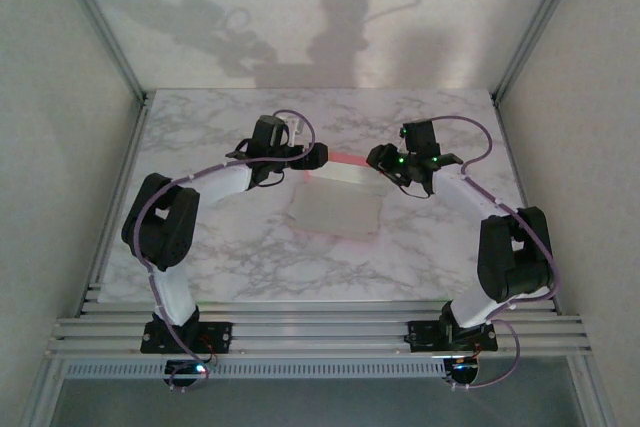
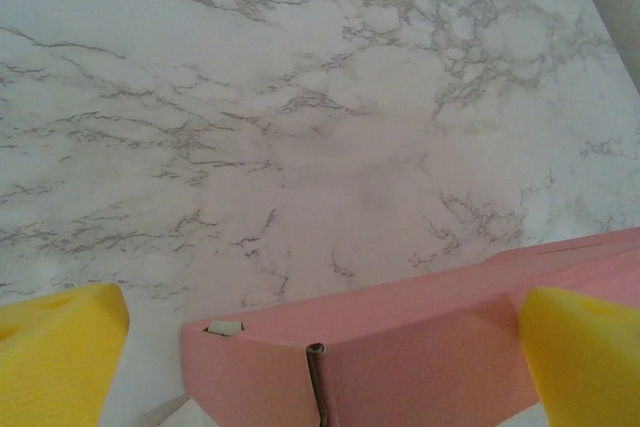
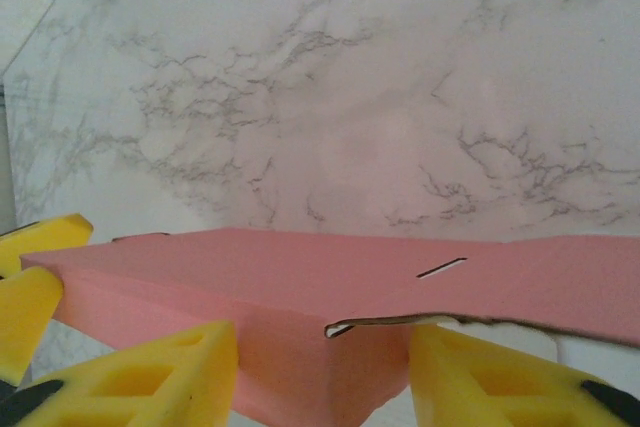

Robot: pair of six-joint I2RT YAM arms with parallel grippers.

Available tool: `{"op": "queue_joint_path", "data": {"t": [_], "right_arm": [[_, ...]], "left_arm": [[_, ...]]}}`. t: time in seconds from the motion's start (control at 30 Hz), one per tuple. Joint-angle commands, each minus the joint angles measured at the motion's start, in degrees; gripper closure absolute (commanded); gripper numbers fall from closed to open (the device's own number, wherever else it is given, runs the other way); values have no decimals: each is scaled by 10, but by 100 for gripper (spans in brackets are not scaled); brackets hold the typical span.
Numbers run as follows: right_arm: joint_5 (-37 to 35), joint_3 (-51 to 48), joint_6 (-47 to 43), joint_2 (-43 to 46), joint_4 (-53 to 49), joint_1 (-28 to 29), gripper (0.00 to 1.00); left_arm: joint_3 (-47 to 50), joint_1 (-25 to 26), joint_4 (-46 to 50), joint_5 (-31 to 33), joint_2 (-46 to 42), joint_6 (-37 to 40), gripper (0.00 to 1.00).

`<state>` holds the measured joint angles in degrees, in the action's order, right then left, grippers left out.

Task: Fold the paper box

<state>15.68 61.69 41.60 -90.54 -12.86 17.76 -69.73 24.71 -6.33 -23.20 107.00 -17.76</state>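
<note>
Nearest the arm bases, the box (image 1: 335, 215) lies in the middle of the table (image 1: 220, 247), its broad panel flat and white side up, which leaves the creases free to work; at the box's far edge a flap (image 1: 345, 158) stands up showing pink, and both arms reach in to it, I'd guess so each end is steadied at once; at the flap's left corner the left gripper (image 2: 320, 347) has its jaws spread wide, the corner between them and seemingly ungripped; at the right corner the right gripper (image 3: 325, 377) has its jaws half closed about the folded pink end, though whether they truly nip it I cannot tell; a slit (image 3: 440, 268) shows just past them, likely waiting for a tab.
</note>
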Motion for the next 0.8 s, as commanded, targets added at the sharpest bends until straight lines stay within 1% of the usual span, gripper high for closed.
{"op": "queue_joint_path", "data": {"t": [0.0, 0.2, 0.53, 0.77], "right_arm": [[30, -3, 10, -4, 32, -3, 56], [69, -30, 45, 8, 89, -18, 64], [116, -88, 120, 22, 185, -53, 72], [143, -104, 140, 22, 222, -70, 78]], "left_arm": [[-5, 10, 46, -4, 16, 17, 1], [-6, 11, 50, -4, 17, 20, 1], [-6, 12, 53, -4, 18, 20, 1], [-5, 12, 57, -1, 19, 22, 1]]}}
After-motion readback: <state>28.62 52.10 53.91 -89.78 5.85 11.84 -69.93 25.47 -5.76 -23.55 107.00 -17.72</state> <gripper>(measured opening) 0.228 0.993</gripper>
